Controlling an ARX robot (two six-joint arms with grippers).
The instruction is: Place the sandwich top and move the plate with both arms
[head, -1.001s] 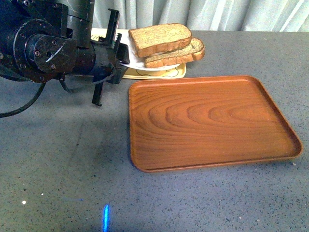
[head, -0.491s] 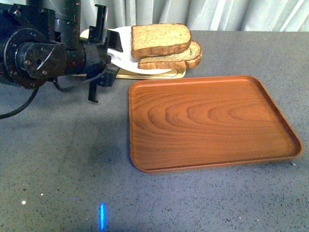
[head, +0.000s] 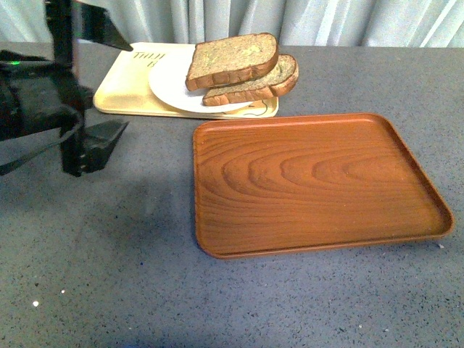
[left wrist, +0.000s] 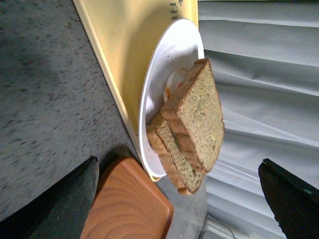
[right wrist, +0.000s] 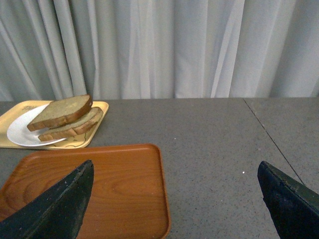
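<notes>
The sandwich top [head: 232, 59], a squarish tan-brown slice, lies on a lower slice with a rounded end [head: 255, 84]. Both sit on the right part of the white plate [head: 170, 85]. The plate rests on the pale yellow tray [head: 119, 93] at the back. My left gripper [head: 127, 85] is open and empty, left of the plate and apart from it. In the left wrist view the gripper [left wrist: 178, 162] is open, with the sandwich top [left wrist: 197, 117] and plate [left wrist: 164, 69] ahead of it. My right gripper [right wrist: 174, 164] is open and empty above the table, with the sandwich top [right wrist: 60, 112] far off.
A brown wooden tray [head: 312, 181] lies empty in the middle right of the grey table, just in front of the yellow tray. It also shows in the left wrist view [left wrist: 129, 204] and the right wrist view [right wrist: 99, 184]. Grey curtains hang behind the table.
My left gripper has drawn back to the left, away from the plate's left edge, with its jaws wide apart. The plate with the two slices now lies flat on the yellow tray.
</notes>
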